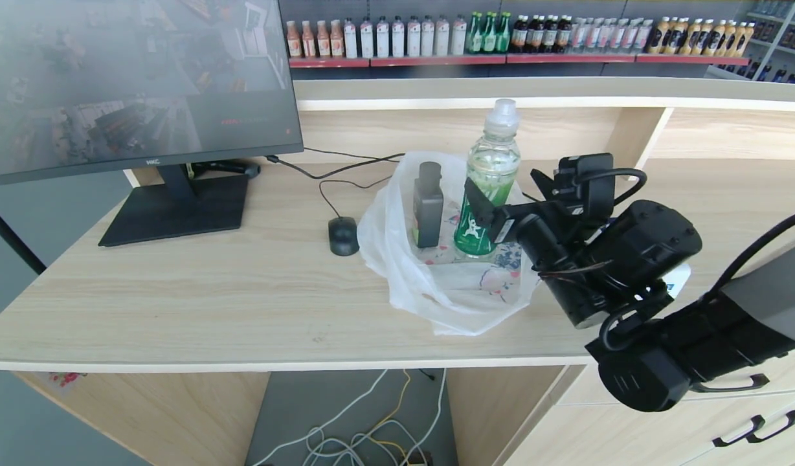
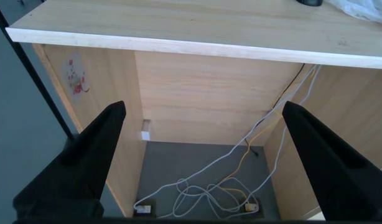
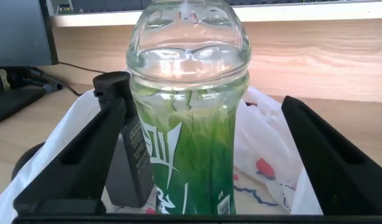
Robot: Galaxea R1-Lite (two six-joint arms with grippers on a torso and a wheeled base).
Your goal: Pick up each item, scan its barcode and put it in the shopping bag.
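Right hand (image 3: 200,106) is held with its fingers spread, one on each side of the drink bottle (image 1: 494,155). A gap is visible between the bottle and at least one finger, so the bottle is bracketed rather than pinched. The hand is brought in from the bottle's 4 o'clock, as seen from the head camera.

The drink bottle is stood upright inside the shopping bag (image 1: 397,259). Its long axis is vertical, its white cap is pointed straight up, and its green label is turned toward the robot. A dark container (image 1: 428,207) is stood upright in the same bag, just beside the bottle at its 9 o'clock, cap up.

The shopping bag is laid open on the surface (image 1: 242,291). A mouse (image 1: 343,235) is placed near the bag at its 9 o'clock, and a monitor (image 1: 138,84) is located farther off at about 10 o'clock.

Left hand (image 2: 203,107) is held with its fingers spread wide, in front of the front edge of the surface.
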